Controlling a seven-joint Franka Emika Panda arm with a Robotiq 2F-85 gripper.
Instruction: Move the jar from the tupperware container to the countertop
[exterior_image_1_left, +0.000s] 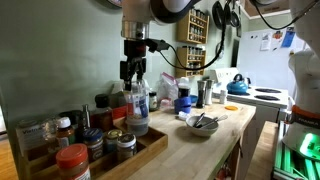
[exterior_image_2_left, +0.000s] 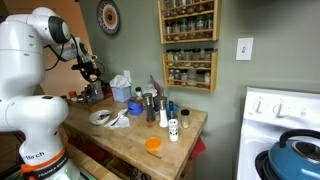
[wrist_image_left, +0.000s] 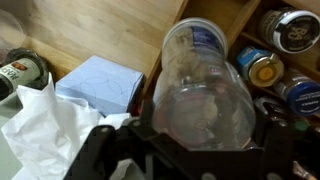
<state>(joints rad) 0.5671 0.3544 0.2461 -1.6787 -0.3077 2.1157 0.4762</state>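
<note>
Along the wrist view's lower edge the gripper (wrist_image_left: 208, 150) is a dark, cropped blur; it is gripping the jar (wrist_image_left: 205, 80). In an exterior view the arm (exterior_image_1_left: 145, 12) leaves the top edge, and a red-lidded spice jar (exterior_image_1_left: 72, 160) is cropped at lower left.

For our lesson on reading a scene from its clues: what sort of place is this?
Most likely a home kitchen: wall-mounted spice racks, a white stove with a blue kettle on it, and a wooden countertop carrying a bowl.
</note>
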